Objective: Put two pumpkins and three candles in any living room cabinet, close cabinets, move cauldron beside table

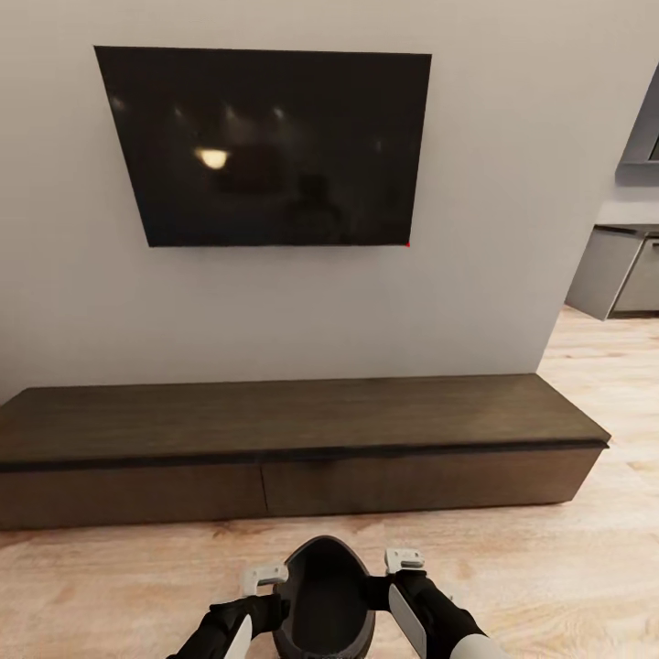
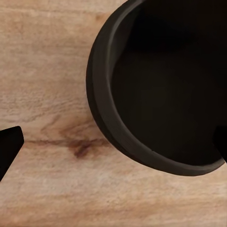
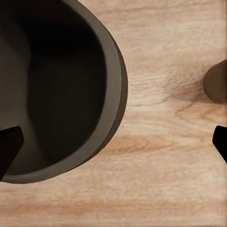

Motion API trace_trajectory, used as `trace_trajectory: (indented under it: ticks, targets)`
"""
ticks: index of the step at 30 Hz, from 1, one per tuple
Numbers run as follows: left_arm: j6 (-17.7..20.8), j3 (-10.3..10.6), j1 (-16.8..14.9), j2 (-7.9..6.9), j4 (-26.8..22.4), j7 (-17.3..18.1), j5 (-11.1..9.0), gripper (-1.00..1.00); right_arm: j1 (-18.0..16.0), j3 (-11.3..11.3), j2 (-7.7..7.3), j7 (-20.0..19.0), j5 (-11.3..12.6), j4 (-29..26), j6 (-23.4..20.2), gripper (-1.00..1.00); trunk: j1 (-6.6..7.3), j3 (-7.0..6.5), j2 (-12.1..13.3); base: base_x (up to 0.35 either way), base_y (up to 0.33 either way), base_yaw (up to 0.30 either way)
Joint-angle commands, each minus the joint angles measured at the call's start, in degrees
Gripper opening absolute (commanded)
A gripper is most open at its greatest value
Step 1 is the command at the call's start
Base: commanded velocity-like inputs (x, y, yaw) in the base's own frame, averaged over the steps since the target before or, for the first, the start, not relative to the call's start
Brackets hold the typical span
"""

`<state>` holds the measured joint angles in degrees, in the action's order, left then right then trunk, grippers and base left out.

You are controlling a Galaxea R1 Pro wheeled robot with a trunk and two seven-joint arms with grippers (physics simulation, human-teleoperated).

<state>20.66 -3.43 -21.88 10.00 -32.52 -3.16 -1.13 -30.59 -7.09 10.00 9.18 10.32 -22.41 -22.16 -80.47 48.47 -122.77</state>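
While both arms flank it, cauldron [image 1: 326, 595]: dark, round, open-topped, nearest thing to the robot, over the wood floor [image 1: 567, 567], on the robot's side of the cabinet, well apart from it.
Cauldron inside: dark; contents cannot be made out.
Left gripper [image 1: 265, 578]: just beside the cauldron's left rim; in the left wrist view the fingers [image 2: 8, 147] are spread wide, one tip outside the wall over the floor, the other at the rim [image 2: 101, 90] on the inner side. Spread apart, straddling the rim; contact with the wall cannot be told.
Right gripper [image 1: 404, 560]: just beside the cauldron's right rim; in the right wrist view one fingertip [image 3: 9, 149] overlaps the bowl, the other sits out over the floor. Also spread, straddling the wall; grip cannot be told.
Small brown object [image 3: 216, 82]: on the floor near the cauldron, cut by the frame edge; identity unclear.
Cabinet [image 1: 293, 439]: long, low, dark brown, beyond the cauldron against the wall; two flat fronts both flush; top bare.
TV [image 1: 265, 146]: black screen on the wall above the cabinet.
Grey kitchen units [image 1: 622, 270]: past the cabinet's right end, farthest back.
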Motion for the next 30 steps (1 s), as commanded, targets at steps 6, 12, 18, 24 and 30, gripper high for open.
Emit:
trace_trajectory:
  ticks: [6,12,18,24,30]
  targets:
    - [0.0,0.0,0.0,0.0,0.0,0.0,-0.01,1.0,0.0,-0.02,0.0,0.45,0.04,0.0,-0.07,1.0,-1.32,1.08,-2.42,0.0,0.0,0.0]
    - [0.01,0.0,0.0,0.0,0.0,0.0,-0.01,1.0,0.01,-0.03,0.0,0.49,0.05,0.0,0.0,1.0,-2.64,2.16,-4.83,0.0,0.0,0.0]
    - [0.03,0.0,0.0,0.0,0.0,0.0,-0.01,1.0,0.01,-0.03,0.0,0.47,0.05,-0.17,0.06,1.0,-3.96,3.24,-7.23,0.0,0.0,0.0]
    - [0.29,0.0,0.0,0.0,0.0,0.14,-0.01,1.0,-0.03,-0.07,0.0,0.02,0.25,-0.56,1.26,1.0,-4.18,3.42,-7.64,0.0,0.0,0.0]
    - [0.3,0.0,0.0,0.0,0.01,0.09,-0.01,1.0,-0.15,-0.19,0.0,-1.99,0.76,-0.7,2.11,1.0,-4.18,3.42,-7.64,0.0,0.0,0.0]
